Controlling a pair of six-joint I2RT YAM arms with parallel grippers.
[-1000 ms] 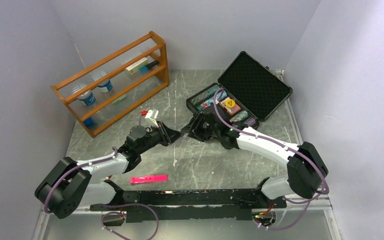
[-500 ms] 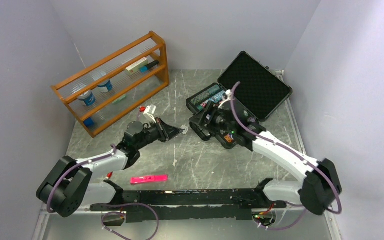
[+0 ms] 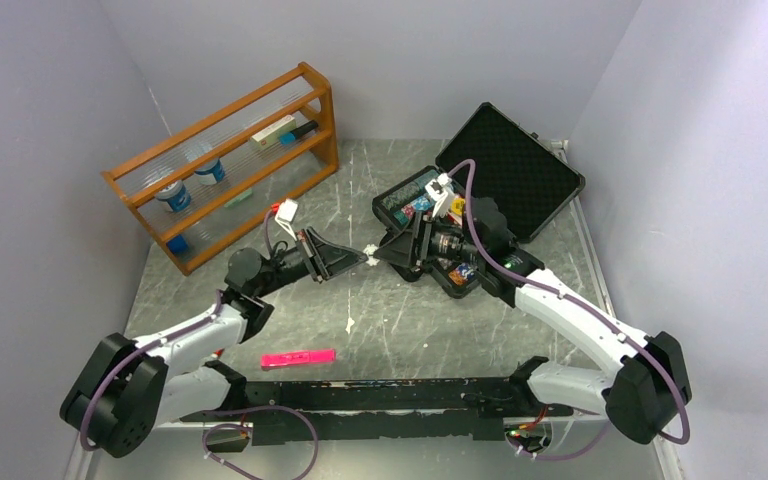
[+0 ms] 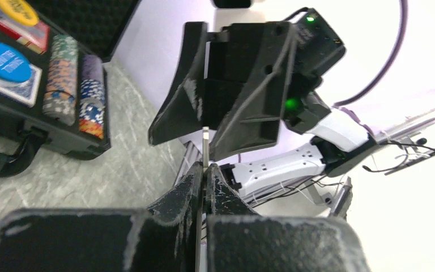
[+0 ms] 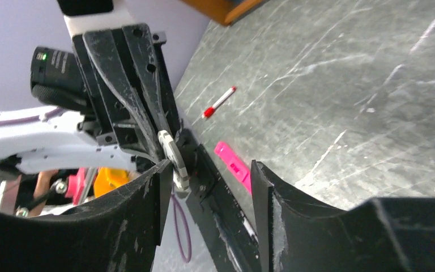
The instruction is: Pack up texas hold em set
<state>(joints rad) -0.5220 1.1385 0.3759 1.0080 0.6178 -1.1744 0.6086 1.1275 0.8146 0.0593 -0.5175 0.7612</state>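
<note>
In mid-frame the left hand [image 3: 362, 262] was clamped on a small white disc [image 5: 176, 161], held edge-on; the right hand [image 5: 208, 171], fingers apart, faced it tip to tip.

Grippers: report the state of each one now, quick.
Left gripper: shut on a small white disc.
Right gripper: open, its fingers on either side of the disc, not closed on it.

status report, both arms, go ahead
Left end effector shut on small white disc, held in mid-air. Right end effector open, facing it. Case open, chips inside. Nothing in the way.
</note>
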